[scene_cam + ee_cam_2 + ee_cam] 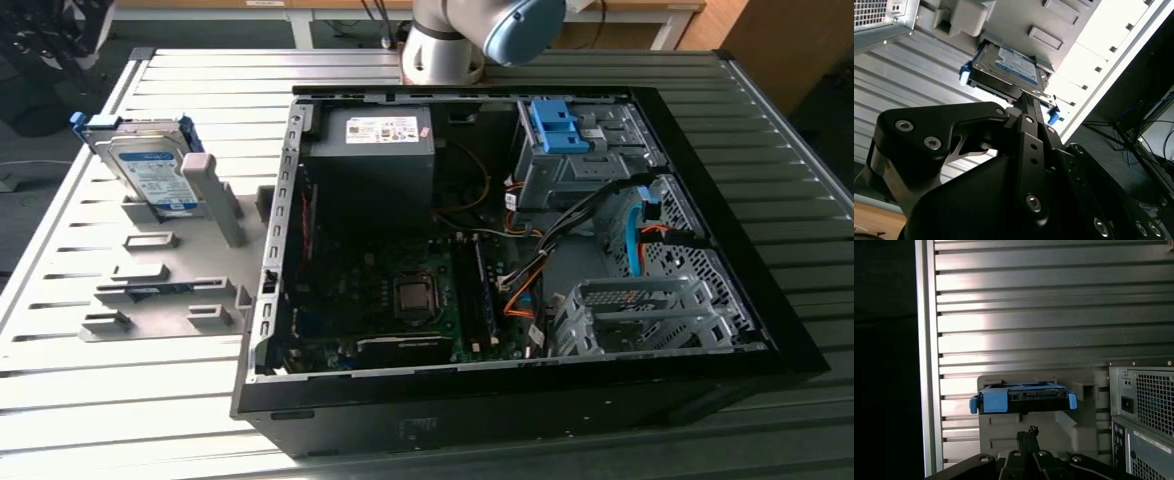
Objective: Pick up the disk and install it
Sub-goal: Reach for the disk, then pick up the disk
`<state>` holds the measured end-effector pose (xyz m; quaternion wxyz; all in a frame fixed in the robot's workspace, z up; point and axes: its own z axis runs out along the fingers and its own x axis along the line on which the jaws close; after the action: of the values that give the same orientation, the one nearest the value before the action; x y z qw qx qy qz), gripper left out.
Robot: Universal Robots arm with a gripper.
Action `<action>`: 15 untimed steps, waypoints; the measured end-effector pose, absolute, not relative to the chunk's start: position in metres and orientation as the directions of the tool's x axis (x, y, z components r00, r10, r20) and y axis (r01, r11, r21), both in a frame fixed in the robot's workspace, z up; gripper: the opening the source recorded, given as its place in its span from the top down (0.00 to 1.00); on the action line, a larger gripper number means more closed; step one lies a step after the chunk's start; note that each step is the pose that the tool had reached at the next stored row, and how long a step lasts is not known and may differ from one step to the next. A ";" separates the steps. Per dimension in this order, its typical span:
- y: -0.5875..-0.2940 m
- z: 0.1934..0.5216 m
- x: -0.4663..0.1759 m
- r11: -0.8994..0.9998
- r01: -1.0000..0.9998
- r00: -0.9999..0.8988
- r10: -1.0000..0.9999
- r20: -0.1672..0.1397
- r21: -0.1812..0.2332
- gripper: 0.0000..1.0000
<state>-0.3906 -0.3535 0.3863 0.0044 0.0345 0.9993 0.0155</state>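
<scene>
1. In the first wrist view, my gripper (1027,432) has its fingertips drawn together, gripping nothing, just short of the disk (1021,397).
2. The disk leans in a grey rack (220,215), at the exterior view's left of the open computer case (787,330).

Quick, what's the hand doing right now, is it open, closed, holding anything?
Hand: closed, holding nothing. The disk sits in the grey stand, apart from the hand.

— What's the surface (120,410) like?
— Ribbed metal slats.
— And on it?
— An open black computer case (507,415), with a grey holder rack (180,270) just beside it, toward the exterior view's left.
</scene>
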 end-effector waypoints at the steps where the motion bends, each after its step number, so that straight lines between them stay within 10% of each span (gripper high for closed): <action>1: -0.352 0.386 -0.394 0.997 0.069 -0.998 0.069 -0.008 0.031 0.89; 15: -0.349 0.386 -0.402 0.997 0.067 -0.998 0.067 -0.006 0.031 0.89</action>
<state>-0.4024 -0.3492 0.3857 0.0035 0.0335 0.9993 0.0155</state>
